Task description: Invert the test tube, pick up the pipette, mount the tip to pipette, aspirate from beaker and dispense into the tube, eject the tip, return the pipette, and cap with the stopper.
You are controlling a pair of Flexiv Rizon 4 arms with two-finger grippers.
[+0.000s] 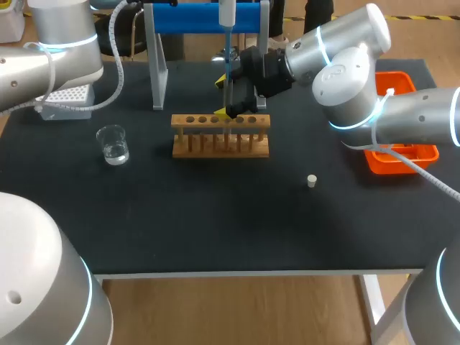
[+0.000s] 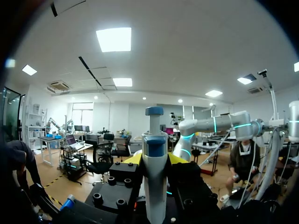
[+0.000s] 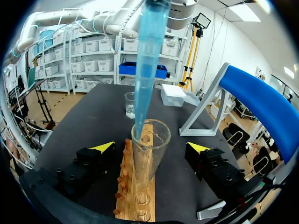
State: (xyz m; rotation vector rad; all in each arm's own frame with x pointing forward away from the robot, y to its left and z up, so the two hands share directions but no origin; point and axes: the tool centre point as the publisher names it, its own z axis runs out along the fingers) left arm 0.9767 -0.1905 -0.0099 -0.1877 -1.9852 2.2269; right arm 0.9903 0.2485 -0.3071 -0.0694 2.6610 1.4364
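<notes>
Silver-white rounded arms with cyan-lit joint rings, grey cables, black yellow-tipped tools.

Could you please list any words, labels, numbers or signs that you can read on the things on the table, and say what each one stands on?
None can be read: the pipette, beaker, wooden rack and test tube show no legible print.

Black table. On it:
- wooden rack near the middle
- beaker left of the rack, holding clear liquid
- stopper alone, right of the rack and nearer the front
- tip box at the far left
- grey stand behind the rack
- orange tray at the right edge
</notes>
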